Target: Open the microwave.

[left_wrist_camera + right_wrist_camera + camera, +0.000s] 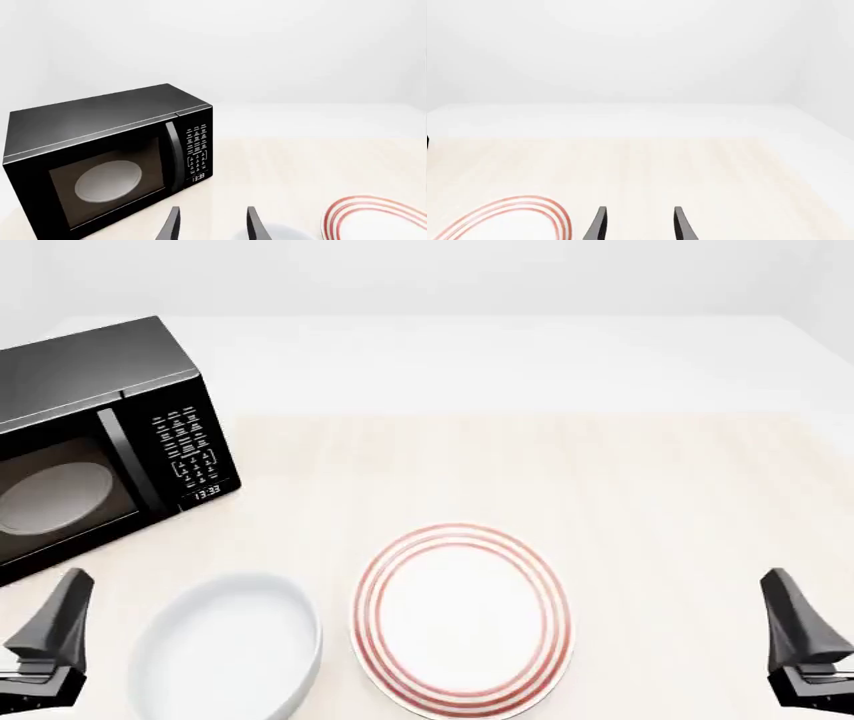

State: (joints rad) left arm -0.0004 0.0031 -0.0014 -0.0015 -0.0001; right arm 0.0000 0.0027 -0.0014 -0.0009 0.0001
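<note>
The microwave (pixel 94 440) is a black box at the table's far left, its door shut, with a dark glass window, a vertical bar handle (pixel 118 455) and a keypad (pixel 191 448). The left wrist view shows the microwave (pixel 107 155) ahead, handle (pixel 175 155) to the right of the window. My left gripper (pixel 212 225) stands open with nothing between its fingers, well short of the microwave. It sits at the front left in the front view, left gripper (pixel 54 635). My right gripper (pixel 639 225) is open and empty, right gripper (pixel 801 640) at the front right.
A white bowl (pixel 227 650) lies near the front edge beside the left gripper. A white plate with red rings (pixel 461 615) lies in the front middle. Light wooden table (pixel 561 470) runs out to the right.
</note>
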